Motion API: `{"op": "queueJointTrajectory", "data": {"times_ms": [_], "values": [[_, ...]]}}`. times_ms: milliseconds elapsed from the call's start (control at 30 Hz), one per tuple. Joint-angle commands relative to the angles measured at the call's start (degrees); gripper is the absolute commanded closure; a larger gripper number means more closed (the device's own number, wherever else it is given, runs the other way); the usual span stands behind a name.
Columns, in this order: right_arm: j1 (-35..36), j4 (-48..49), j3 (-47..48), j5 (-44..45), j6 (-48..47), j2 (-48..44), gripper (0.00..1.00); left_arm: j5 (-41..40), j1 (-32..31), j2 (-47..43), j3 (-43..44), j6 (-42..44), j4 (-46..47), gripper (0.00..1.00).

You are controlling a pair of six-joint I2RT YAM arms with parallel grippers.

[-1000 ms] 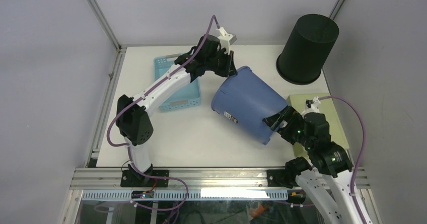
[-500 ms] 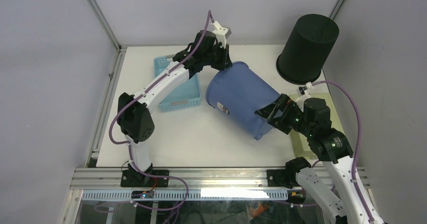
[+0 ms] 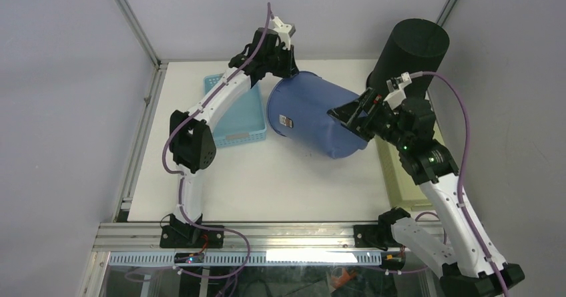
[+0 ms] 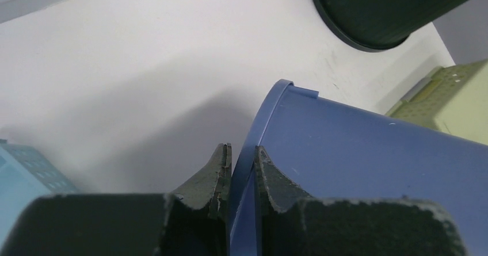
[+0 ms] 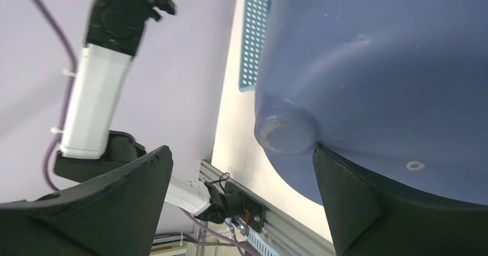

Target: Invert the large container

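The large blue container [image 3: 310, 113] is tilted on its side above the table, its rim at the far left and its base at the right. My left gripper [image 3: 286, 63] is shut on the rim, one finger on each side of the wall, as the left wrist view shows [image 4: 243, 158]. The blue wall [image 4: 357, 152] fills that view's right side. My right gripper [image 3: 354, 117] is open at the base of the container [image 5: 374, 66]. Its right finger [image 5: 357, 204] rests against the rounded bottom edge, and its left finger is free.
A black cylindrical bin [image 3: 407, 63] stands upside down at the far right, close behind my right arm. A light-blue basket [image 3: 237, 120] lies left of the container. A pale green tray [image 3: 400, 177] sits at the right edge.
The container's base has risen off the table and swung toward the far side. My right arm lifted and pushed it up. My left gripper moved back and left with the rim.
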Motion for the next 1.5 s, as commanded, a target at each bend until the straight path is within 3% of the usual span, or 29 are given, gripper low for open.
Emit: {"op": "queueJointTrajectory", "data": {"times_ms": [0,167,433,667,867,1033,1133,1233,1467], "values": [[0.10,19.82,3.19,-3.88,0.99,6.63,0.04,8.41,-1.33,3.90,0.82,-2.40,-8.87,1.00],[0.16,26.49,6.89,-4.38,0.99,15.28,0.04,12.08,1.06,6.91,1.10,-5.15,-5.23,1.00],[0.17,29.15,14.10,-3.00,-0.29,25.44,0.04,16.63,1.14,12.15,4.15,-10.12,-0.08,1.00],[0.07,23.58,16.84,-0.58,-2.64,26.79,0.04,17.29,1.06,13.76,4.30,-11.91,1.35,1.00],[0.07,1.58,25.36,5.53,-14.91,20.51,0.04,11.61,1.19,9.18,7.17,-10.07,-0.43,0.64],[0.30,-9.13,19.91,-0.21,-22.57,10.39,0.04,6.00,1.77,3.46,10.23,-8.02,-2.58,0.39],[2.49,-9.61,12.32,-3.95,-22.80,4.24,0.04,2.47,2.74,-0.91,9.81,-7.29,-3.80,0.25],[7.43,-8.44,5.67,-4.79,-20.24,0.83,0.04,-1.57,3.54,-6.84,5.63,-5.96,-4.24,0.17],[22.06,0.88,-2.50,4.00,-14.37,5.04,0.04,-14.88,5.99,-22.06,-16.39,-3.81,-4.74,0.01]]}}
